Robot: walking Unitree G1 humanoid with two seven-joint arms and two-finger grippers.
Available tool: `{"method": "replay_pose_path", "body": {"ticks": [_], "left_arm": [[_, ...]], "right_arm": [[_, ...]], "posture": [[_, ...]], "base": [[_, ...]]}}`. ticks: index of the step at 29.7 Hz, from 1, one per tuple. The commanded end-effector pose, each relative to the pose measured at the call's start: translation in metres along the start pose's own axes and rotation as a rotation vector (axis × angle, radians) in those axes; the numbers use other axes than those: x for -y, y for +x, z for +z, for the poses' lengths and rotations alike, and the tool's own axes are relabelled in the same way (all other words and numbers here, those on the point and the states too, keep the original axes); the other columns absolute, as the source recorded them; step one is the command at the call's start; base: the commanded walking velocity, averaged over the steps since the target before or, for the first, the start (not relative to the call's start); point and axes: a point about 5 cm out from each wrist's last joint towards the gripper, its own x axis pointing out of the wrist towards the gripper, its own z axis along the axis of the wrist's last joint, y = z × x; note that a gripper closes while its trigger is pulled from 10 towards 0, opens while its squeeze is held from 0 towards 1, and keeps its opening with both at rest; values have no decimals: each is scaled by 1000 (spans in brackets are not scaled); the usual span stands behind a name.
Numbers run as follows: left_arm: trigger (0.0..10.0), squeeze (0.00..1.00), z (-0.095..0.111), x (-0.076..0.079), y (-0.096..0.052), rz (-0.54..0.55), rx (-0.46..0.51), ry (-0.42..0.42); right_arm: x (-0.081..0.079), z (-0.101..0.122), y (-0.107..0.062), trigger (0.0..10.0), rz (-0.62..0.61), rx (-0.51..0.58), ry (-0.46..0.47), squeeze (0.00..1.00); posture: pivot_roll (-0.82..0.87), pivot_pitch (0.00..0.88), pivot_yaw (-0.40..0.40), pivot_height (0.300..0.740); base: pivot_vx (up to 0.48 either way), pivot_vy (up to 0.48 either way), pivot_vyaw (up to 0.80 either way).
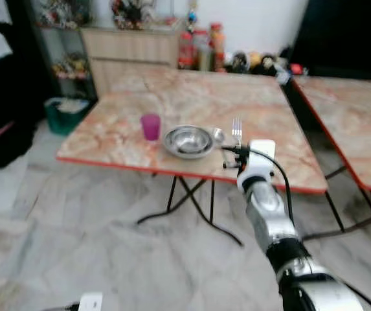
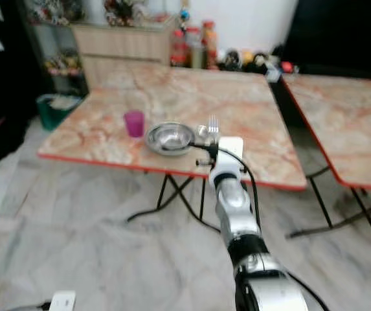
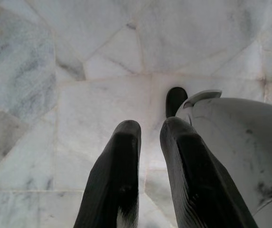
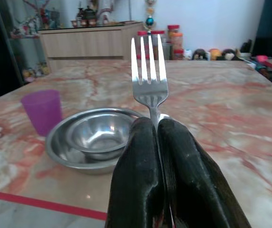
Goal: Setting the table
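My right gripper (image 4: 155, 124) is shut on a silver fork (image 4: 149, 76), tines up, held over the near edge of the marble-patterned table (image 1: 191, 97). The fork (image 1: 237, 129) stands just right of a stack of steel bowls (image 1: 188, 140). A purple cup (image 1: 150, 126) sits left of the bowls. A small steel item (image 1: 218, 135) lies between bowls and fork. My left gripper (image 3: 147, 130) hangs low over the floor, its fingers close together with a narrow gap and nothing between them.
A second table (image 1: 353, 123) stands to the right across a narrow gap. A wooden cabinet (image 1: 130, 48) with jars (image 1: 201, 45) lines the far wall. A green bin (image 1: 65, 113) stands at the left. Marble floor (image 1: 107, 246) lies before the table.
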Motion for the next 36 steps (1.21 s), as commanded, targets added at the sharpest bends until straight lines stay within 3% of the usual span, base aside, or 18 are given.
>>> {"method": "replay_pose_path", "body": {"ticks": [1,36], "left_arm": [[10000,0,6,3,1,-8,16,0],[10000,0,6,4,1,-16,16,1]], "right_arm": [[9,5,1,10000,-21,20,-9,0],[11,0,-1,10000,-32,-2,-12,0]], "posture": [[89,0,-31,728],[81,0,-30,728]], "base": [[446,0,0],[451,0,0]]}}
